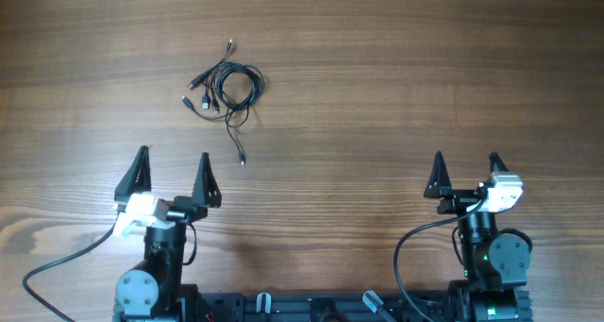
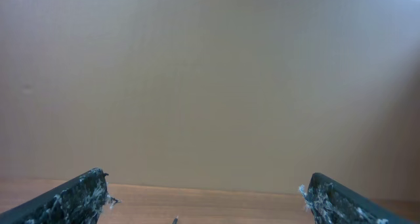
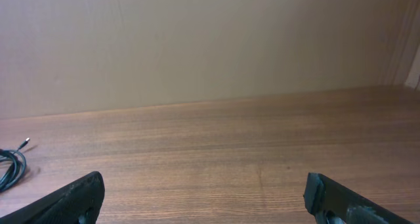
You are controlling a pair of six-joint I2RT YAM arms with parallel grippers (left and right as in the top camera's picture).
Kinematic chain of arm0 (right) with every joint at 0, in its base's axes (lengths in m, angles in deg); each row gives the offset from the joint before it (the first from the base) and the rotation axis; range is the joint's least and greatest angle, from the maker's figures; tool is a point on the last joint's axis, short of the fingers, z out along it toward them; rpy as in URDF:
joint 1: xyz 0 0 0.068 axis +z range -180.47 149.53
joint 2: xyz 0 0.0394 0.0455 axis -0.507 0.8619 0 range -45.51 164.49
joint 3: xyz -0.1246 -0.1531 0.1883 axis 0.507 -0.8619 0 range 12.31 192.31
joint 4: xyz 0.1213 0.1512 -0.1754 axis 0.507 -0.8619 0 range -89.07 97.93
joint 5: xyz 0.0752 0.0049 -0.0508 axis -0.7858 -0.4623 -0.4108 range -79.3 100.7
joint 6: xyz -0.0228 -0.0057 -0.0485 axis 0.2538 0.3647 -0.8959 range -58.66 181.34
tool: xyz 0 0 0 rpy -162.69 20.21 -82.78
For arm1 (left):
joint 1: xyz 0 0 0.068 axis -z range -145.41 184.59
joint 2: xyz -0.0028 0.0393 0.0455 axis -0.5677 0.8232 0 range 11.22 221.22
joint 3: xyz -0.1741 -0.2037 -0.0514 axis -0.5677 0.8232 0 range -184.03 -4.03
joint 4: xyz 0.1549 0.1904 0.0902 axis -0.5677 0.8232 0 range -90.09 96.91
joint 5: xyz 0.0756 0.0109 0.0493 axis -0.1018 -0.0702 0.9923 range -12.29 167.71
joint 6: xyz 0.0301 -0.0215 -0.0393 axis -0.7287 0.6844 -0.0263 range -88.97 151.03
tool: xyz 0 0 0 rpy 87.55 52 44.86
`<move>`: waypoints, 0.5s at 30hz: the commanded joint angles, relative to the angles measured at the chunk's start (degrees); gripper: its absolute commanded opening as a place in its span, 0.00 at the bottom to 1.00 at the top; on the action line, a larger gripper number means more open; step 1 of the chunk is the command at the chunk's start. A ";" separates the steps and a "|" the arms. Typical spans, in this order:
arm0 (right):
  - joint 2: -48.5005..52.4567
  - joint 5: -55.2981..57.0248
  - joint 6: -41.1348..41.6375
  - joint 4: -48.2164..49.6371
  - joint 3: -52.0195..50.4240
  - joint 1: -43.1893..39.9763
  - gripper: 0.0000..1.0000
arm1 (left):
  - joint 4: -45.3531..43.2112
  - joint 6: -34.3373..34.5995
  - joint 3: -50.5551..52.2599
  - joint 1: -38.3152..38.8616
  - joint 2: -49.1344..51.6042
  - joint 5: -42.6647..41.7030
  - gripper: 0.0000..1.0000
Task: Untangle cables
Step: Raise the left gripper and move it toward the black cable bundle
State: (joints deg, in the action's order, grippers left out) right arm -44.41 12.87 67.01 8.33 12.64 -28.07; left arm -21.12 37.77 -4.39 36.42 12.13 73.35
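While the left gripper (image 1: 174,154) and right gripper (image 1: 466,158) sit spread wide, holding nothing, the cables (image 1: 225,88) lie bunched at the left one's 1 o'clock; pinching 2 strands together risks tightening them.
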 commanded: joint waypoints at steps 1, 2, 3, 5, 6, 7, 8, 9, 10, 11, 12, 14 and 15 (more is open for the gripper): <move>-0.52 0.70 -1.05 0.26 -0.04 -0.33 1.00 | -0.20 1.46 0.02 0.26 -0.15 0.57 1.00; -0.52 0.72 -1.05 0.26 -0.04 -0.33 1.00 | -0.20 1.86 0.02 0.26 -0.15 0.57 1.00; -0.52 0.72 -1.05 0.26 -0.04 -0.33 1.00 | -0.20 2.95 0.02 0.24 -0.15 0.59 1.00; -0.52 0.72 -1.05 0.26 -0.04 -0.33 1.00 | -0.20 3.39 0.02 0.26 -0.15 0.59 1.00; -0.52 0.70 -1.05 0.26 -0.04 -0.33 1.00 | -0.20 3.39 0.00 0.26 -0.15 0.59 1.00; -0.52 0.70 -1.05 0.26 -0.04 -0.33 1.00 | 0.00 3.48 -0.09 0.26 -0.15 0.57 1.00; -0.52 0.72 -1.05 0.26 -0.04 -0.33 1.00 | 0.96 4.28 -0.46 0.20 -0.13 0.59 1.00; -0.52 0.72 -1.03 0.26 -0.04 -0.33 1.00 | 2.34 4.44 -1.07 0.17 -0.09 0.59 1.00; -0.52 0.72 -1.05 0.26 -0.04 -0.33 1.00 | 3.65 4.44 -1.79 0.13 0.02 0.59 1.00; -0.52 0.72 -1.05 0.26 -0.04 -0.33 1.00 | 5.05 4.42 -2.78 0.15 0.31 0.59 1.00; -0.52 0.70 -1.05 0.26 -0.04 -0.33 1.00 | 5.70 4.42 -3.80 0.15 1.03 0.59 1.00; -0.52 0.72 -1.05 0.26 -0.04 -0.33 1.00 | 5.68 4.44 -5.20 0.15 3.21 0.57 1.00; -0.52 0.72 -1.07 0.26 -0.04 -0.33 1.00 | 5.68 4.44 -5.86 0.15 4.90 0.57 1.00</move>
State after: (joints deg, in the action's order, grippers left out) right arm -44.41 12.90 67.03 8.33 12.64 -28.07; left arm -15.48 41.68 -7.45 36.42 14.12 73.35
